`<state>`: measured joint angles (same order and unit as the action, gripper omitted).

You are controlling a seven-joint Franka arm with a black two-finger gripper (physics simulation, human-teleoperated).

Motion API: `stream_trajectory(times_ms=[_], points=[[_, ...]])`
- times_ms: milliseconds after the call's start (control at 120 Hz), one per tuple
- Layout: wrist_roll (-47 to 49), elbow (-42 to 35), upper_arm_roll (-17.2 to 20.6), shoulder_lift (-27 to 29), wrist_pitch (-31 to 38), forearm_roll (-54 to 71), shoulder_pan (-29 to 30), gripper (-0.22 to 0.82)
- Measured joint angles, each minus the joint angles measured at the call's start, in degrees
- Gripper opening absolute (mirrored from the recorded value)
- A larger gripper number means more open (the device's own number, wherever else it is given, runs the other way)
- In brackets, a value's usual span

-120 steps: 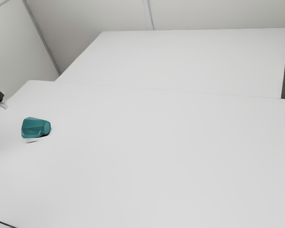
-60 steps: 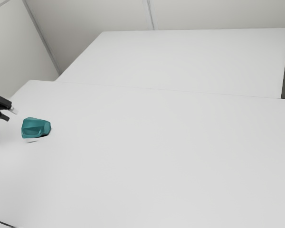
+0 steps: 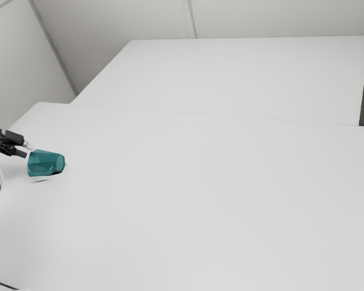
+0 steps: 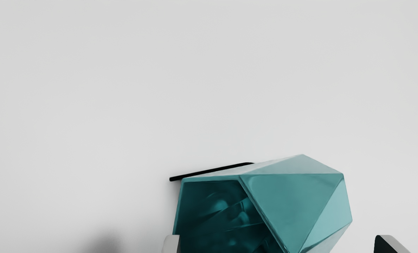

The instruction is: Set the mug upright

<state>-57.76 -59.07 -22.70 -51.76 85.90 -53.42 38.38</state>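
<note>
I am holding my end effector [image 3: 25, 150] wide, its two fingertips standing well apart with nothing gripped between them. It is reaching in over the bench [image 3: 200, 200] from the exterior view's left and is hovering just beside the mug [image 3: 47, 163]. The teal, faceted mug is lying on its side near the bench's edge at the exterior view's left, below the far corner on that side. In my wrist view, its dark open mouth is facing partly toward one fingertip, which is overlapping the rim; whether they are touching, I cannot tell. The other fingertip is standing apart from the mug's outer wall. A thin black strip [image 4: 209, 171] is showing along the mug's side.
</note>
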Motion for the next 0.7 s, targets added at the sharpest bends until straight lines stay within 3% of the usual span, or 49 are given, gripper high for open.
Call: stream_trajectory(times_ms=[700], points=[[-2.92,-4.03,1.17,0.26,-2.13,-3.18,-0.66,0.60]])
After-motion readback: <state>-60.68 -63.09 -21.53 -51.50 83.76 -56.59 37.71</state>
